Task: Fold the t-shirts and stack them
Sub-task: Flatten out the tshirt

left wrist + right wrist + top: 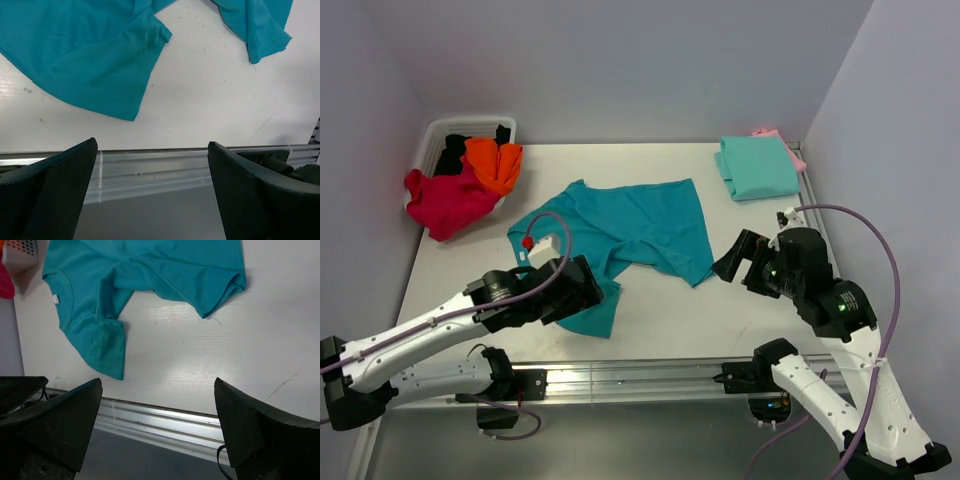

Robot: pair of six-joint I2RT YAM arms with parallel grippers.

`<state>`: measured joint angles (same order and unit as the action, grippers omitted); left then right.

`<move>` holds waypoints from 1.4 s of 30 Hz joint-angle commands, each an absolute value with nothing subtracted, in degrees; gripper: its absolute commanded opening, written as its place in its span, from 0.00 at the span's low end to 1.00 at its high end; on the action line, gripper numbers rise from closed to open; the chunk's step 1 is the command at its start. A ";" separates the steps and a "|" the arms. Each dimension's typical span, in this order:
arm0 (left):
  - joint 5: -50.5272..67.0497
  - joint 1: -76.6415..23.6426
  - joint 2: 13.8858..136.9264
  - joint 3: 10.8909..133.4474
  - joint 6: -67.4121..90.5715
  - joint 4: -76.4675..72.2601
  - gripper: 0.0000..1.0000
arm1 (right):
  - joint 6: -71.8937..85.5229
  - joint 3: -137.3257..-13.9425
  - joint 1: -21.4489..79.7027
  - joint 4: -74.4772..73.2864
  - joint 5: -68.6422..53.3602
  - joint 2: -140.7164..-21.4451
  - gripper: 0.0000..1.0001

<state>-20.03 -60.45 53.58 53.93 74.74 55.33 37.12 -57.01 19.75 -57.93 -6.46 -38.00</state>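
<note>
A deep teal-blue t-shirt [640,225] lies crumpled and partly spread in the middle of the table, also seen in the left wrist view [85,55] and the right wrist view [150,265]. A folded mint-green t-shirt [757,167] rests at the back right on a pink one [792,152]. Crimson [445,200], orange [495,165] and black [455,155] t-shirts spill from the basket. My left gripper [600,292] [151,142] hangs open and empty over the shirt's near sleeve. My right gripper [735,258] [158,381] is open and empty, right of the shirt's hem.
A white slotted basket [435,135] stands in the back left corner. An aluminium rail [640,375] runs along the table's near edge. Grey walls close in the left, back and right sides.
</note>
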 commanded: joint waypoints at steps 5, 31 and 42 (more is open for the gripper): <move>-21.53 -69.95 58.87 51.77 88.65 55.63 0.97 | 34.37 -59.32 20.04 -60.81 -2.20 -39.99 1.00; -24.45 -73.59 72.95 46.41 62.44 38.87 0.94 | 29.79 -57.66 20.04 -55.02 -7.82 -43.16 1.00; -14.33 -59.94 79.44 43.59 45.97 29.71 0.95 | 29.36 -58.09 19.95 -57.39 -3.87 -40.96 1.00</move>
<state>-18.11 -60.58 77.23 43.46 52.10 34.00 30.26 -57.10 19.75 -57.08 -6.00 -41.87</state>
